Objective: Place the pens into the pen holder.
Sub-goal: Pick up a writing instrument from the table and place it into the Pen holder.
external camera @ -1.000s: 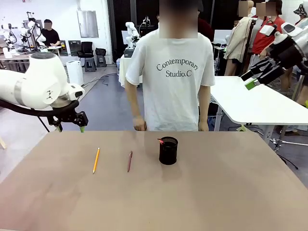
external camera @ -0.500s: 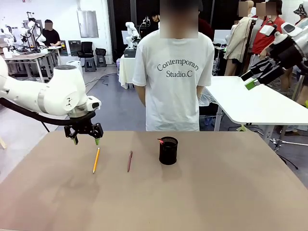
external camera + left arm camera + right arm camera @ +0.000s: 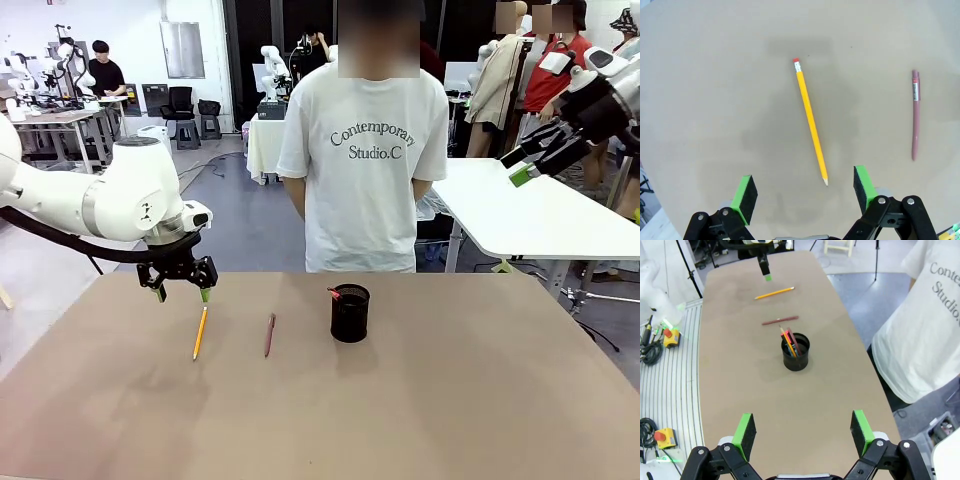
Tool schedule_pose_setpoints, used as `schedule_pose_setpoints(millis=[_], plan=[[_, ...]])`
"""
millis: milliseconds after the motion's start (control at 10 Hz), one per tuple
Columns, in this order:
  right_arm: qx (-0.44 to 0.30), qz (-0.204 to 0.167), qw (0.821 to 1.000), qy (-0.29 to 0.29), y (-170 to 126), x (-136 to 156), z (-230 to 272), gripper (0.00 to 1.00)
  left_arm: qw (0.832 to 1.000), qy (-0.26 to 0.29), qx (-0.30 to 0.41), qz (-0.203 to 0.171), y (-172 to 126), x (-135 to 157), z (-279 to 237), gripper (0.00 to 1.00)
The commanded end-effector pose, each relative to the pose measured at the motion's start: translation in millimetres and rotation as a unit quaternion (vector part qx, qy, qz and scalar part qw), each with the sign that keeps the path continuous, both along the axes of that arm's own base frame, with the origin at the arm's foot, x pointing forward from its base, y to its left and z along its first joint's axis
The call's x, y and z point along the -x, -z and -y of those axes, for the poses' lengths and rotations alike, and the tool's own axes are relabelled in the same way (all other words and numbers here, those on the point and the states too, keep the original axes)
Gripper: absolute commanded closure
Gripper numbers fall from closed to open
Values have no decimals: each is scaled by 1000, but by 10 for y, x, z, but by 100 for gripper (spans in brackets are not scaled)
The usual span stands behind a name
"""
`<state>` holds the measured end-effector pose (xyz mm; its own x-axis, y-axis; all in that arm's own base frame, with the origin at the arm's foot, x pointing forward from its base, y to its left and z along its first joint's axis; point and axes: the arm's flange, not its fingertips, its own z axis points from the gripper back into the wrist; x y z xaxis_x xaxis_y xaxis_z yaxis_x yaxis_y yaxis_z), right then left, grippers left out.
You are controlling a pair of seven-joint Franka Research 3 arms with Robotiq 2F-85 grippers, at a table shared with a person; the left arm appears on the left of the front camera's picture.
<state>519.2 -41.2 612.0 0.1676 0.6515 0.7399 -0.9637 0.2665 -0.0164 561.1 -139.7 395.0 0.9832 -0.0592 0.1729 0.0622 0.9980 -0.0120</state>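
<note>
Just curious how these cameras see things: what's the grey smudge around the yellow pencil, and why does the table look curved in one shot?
Left wrist view: the smudge around the yellow pencil is a soft, blurry-edged shadow, likely cast from above; there is no glare. Right wrist view: the wide lens bows the edges of the table. Front view: the light is even, the picture is sharp and the far table edge runs straight.

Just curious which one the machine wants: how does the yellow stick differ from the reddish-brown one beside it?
The yellow pencil is bright, with a sharpened tip and red eraser end; the reddish-brown pen is dull, with a small label near one end. The yellow pencil lies below the open left gripper; the reddish-brown pen lies nearer the pen holder. Both lie flat on the table, untouched.
</note>
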Motion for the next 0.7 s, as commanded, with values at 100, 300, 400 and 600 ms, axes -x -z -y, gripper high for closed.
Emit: schedule_pose_setpoints(millis=[100, 300, 400, 600], plan=[[0, -1, 1000, 2, -14, 4, -1, 0, 998, 55, -40, -15, 116, -46, 72, 0], [0, -1, 1000, 2, -14, 4, -1, 0, 999, 41, -25, -10, 227, -320, 152, 0], [0, -1, 1000, 2, -14, 4, -1, 0, 999, 39, -29, -16, 264, -450, 160, 0], [0, -1, 1000, 2, -14, 4, -1, 0, 998, 47, -40, -21, 419, -590, 241, 0]])
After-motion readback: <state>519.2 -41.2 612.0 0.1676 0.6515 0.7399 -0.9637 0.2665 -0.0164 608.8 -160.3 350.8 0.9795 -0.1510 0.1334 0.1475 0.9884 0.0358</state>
